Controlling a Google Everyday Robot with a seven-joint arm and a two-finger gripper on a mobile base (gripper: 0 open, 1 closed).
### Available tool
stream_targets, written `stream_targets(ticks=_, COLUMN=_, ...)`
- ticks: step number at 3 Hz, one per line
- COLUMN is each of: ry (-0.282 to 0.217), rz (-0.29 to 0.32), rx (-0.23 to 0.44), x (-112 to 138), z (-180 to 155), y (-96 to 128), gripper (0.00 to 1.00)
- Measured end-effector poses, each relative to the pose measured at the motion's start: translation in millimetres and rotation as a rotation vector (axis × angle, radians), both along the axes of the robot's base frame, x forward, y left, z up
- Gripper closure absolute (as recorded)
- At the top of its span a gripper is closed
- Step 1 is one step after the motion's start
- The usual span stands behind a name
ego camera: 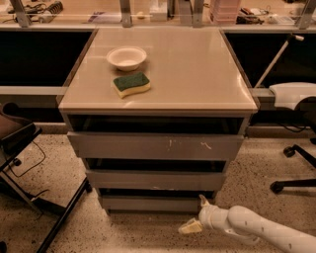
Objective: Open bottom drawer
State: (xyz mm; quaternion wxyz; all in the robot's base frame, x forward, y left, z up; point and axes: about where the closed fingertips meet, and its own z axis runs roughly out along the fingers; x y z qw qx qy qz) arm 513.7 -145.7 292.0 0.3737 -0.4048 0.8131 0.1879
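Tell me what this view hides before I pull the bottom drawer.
1. Camera view: the inside of the bottom drawer is in shadow under the middle drawer.
2. Camera view: the gripper sits low by the bottom drawer's right end. Whether it touches the front cannot be told from this angle.
3. Camera view: the arm is cut off by the lower right edge.

We find the claw [193, 215] low by the bottom drawer's [153, 202] right corner, and its arm [266, 233] is cut off at the lower right edge. The drawer's inside is lost in shadow under the middle drawer's front [155, 180]. The office chair [294, 94] on the right runs out of frame. The clutter [39, 7] along the top edge is too blurred to name.
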Motion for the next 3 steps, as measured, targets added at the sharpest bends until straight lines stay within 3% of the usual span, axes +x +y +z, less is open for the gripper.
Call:
stream_targets(ticks=1, ry=0.033, rz=-0.006, rx=-0.03, x=-2.5, z=-24.1, y=-2.2, gripper=0.0)
stream_targets(ticks=2, ry=0.035, rz=-0.005, rx=-0.033, x=-2.6, z=-25.6, y=-2.1, gripper=0.0)
stream_targets(ticks=3, ry=0.011, rz=-0.056, rx=-0.031, x=23.7, z=-27.2, y=2.2, gripper=0.0)
